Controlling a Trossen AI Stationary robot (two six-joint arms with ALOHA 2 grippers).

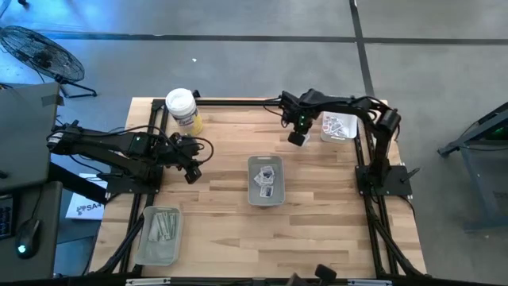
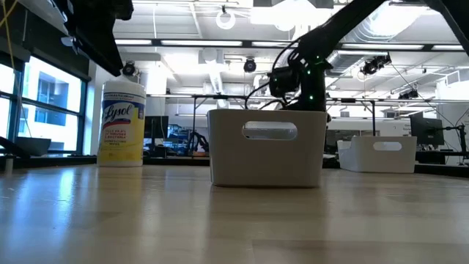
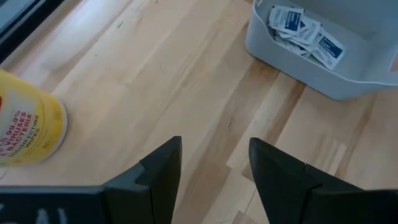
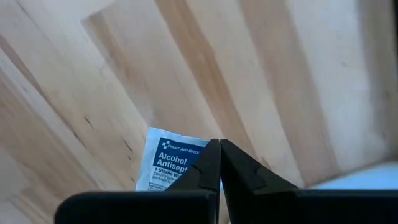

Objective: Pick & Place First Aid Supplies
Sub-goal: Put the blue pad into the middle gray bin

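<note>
A: Pinching a small white square packet with blue "Alcohol Antiseptic" print (image 4: 169, 163), the right gripper (image 4: 219, 163) is fully closed on it, above the bare wooden table (image 1: 222, 143).

B: And the other packets?

A: Some lie in the grey middle tray (image 1: 265, 179). The left gripper (image 3: 214, 167) hangs with fingers wide apart, holding nothing, near the white-lidded tub with yellow label (image 1: 183, 109).
</note>
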